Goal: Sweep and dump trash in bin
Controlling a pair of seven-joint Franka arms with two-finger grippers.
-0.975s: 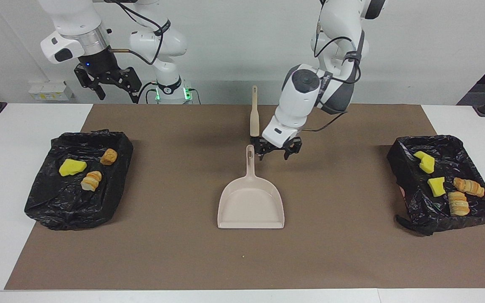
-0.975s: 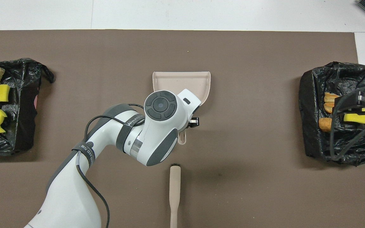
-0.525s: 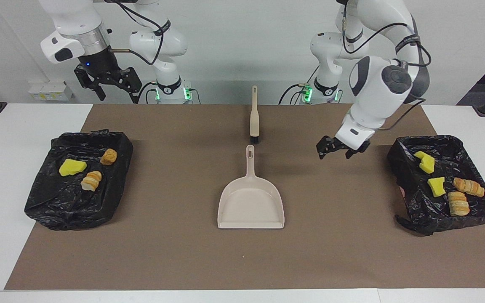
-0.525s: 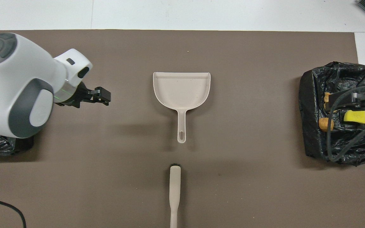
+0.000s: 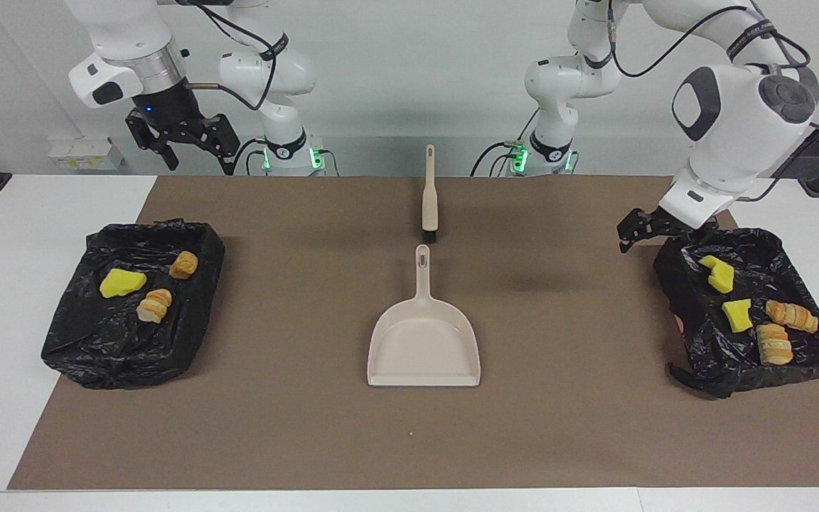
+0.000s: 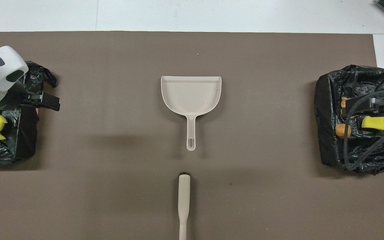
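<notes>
Trash [image 5: 736, 315] in both bins [image 5: 815, 264]; left gripper [image 5: 655, 226] open; right gripper [image 5: 180, 139] open

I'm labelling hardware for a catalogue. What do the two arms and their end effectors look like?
Both are glossy white jointed arms with rounded housings. The left arm has dark grey panels and round caps; the right arm has a silver wrist ring. Black cables are strapped along both. Each carries a black two-finger end effector: left, right. Green lights glow at the bases.
</notes>
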